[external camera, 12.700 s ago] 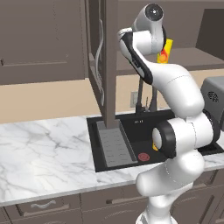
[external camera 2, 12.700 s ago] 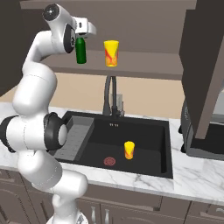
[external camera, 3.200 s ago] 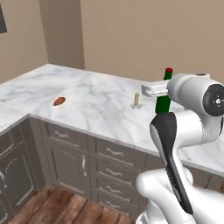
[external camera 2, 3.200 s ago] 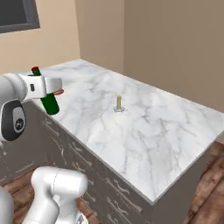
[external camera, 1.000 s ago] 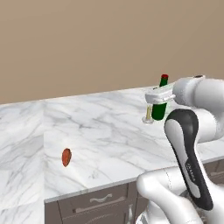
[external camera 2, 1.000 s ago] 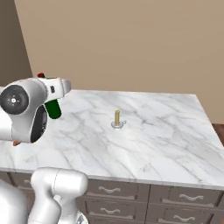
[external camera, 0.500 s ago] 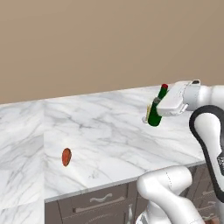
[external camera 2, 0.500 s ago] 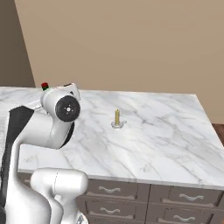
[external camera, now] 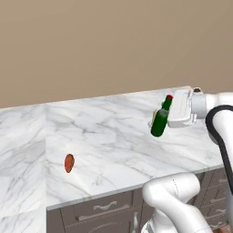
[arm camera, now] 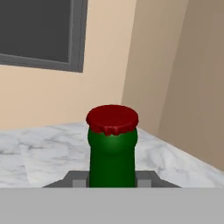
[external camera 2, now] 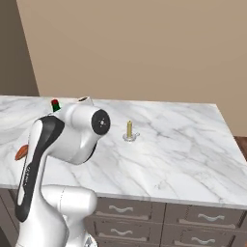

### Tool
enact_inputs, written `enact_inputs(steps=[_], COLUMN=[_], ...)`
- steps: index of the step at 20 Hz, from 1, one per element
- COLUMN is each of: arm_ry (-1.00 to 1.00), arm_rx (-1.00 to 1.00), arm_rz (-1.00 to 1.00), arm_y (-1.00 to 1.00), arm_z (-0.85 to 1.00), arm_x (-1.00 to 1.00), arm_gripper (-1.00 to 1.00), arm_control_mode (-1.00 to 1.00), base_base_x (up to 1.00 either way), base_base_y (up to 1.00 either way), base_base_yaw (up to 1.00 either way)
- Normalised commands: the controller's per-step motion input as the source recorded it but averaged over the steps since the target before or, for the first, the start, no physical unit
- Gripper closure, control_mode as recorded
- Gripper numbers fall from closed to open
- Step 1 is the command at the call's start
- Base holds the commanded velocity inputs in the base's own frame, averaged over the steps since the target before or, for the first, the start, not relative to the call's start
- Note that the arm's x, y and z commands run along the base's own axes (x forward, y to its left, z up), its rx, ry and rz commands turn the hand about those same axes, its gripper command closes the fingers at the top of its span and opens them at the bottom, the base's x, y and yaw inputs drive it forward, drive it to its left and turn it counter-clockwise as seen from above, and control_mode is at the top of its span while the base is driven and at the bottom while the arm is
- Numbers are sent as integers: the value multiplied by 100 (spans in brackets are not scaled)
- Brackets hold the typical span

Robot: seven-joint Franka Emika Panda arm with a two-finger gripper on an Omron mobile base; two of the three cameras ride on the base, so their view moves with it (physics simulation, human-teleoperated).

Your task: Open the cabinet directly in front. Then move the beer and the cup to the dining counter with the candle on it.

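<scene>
since half a second ago the beer (external camera: 160,124) has stayed about as far off vertical, neck leaning up and toward the arm, and sits lower over the worktop (external camera: 104,136); base views unchanged, so that's the arm moving, not the camera. versus a second ago it was upright and higher.

gripper (external camera: 169,119) reaches in from the right of the left base view, clenched on the bottle. in the hand view the fingers (arm camera: 79,180) press on either side of the green glass below the red cap, so the hold looks to be on the upper body, near the neck. bottle base seems just above the marble, not clearly touching, can't tell for sure.

candle (external camera 2: 129,130) stands on the same worktop; in the left base view it's mostly hidden just behind the bottle. a small reddish-brown object (external camera: 69,163) lies well apart on the left.

handling guess: glass, rigid, smooth and slippery, breakable, tall and narrow so easy to topple. likely needs levelling upright before release. keep it clear of the candle.
</scene>
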Motion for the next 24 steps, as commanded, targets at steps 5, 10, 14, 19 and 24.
enact_inputs(steps=[5, 10, 14, 19, 24], arm_ry=[0, 0, 0, 0, 0], arm_rx=[-4, -2, 0, 0, -1], arm_rz=[3, 1, 3, 4, 3], arm_y=[12, 22, 20, 24, 22], arm_z=[-38, -41, -41, -46, -44], arm_x=[28, 37, 27, 20, 20], arm_gripper=[100, 100, 100, 100, 100], arm_control_mode=[-100, -100, -100, -100, -100], base_base_x=[0, 0, 0, 0, 0], base_base_y=[0, 0, 0, 0, 0], base_base_yaw=[0, 0, 0, 0, 0])
